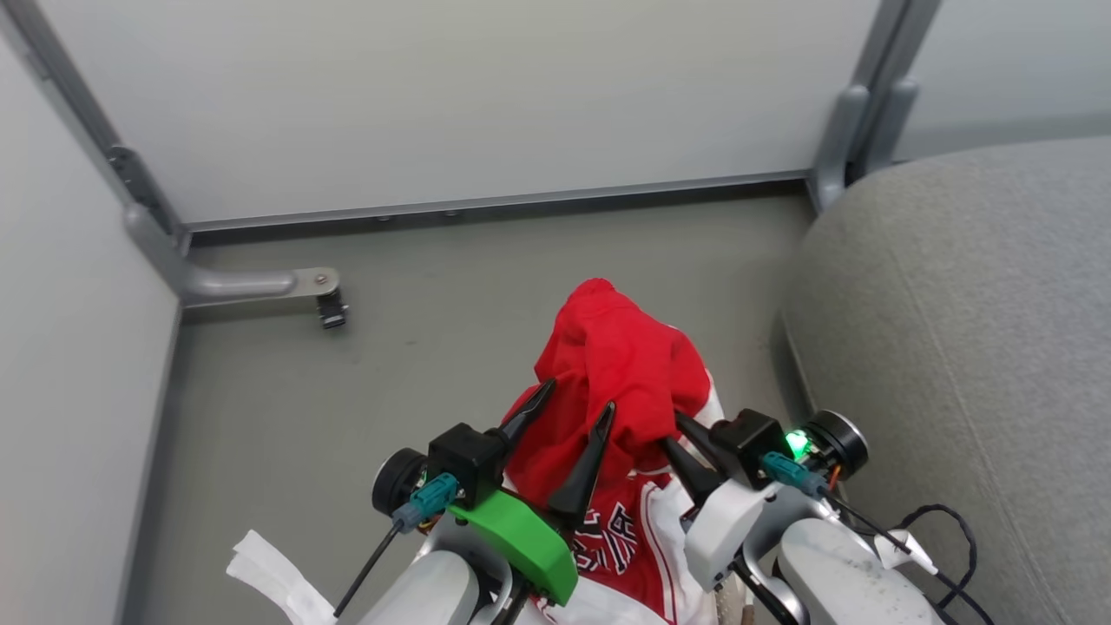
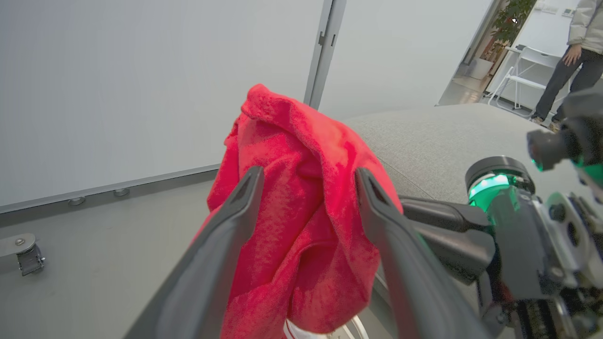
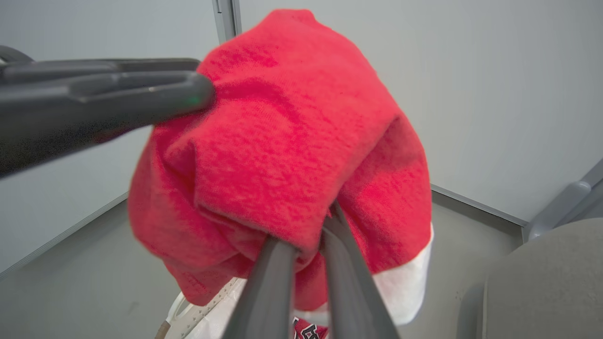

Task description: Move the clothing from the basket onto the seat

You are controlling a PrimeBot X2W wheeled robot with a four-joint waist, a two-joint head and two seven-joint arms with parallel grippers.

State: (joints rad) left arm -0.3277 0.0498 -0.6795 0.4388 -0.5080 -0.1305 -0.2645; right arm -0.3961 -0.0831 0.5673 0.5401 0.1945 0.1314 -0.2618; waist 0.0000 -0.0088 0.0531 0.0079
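- Right gripper point(image 1: 671, 429) point(image 3: 308, 235): closed on a fold of the red clothing point(image 1: 616, 356) point(image 3: 282, 117), fingers pinched tight at the lower edge of the bundle.
- Left gripper point(image 1: 580, 395) point(image 2: 308, 172): open, fingers spread wide to either side of the same red cloth, no clamp on it.
- Clothing: bunched and raised in the air between both grippers; hangs down to a red jersey with white trim and dark lettering point(image 1: 608, 538).
- Basket point(image 3: 198, 310): below the bundle, perforated white rim partly seen.
- Seat point(image 1: 955, 304): grey, to the right, near the clothing but apart from it.
- Floor point(image 1: 417, 365): grey, beneath and beyond.
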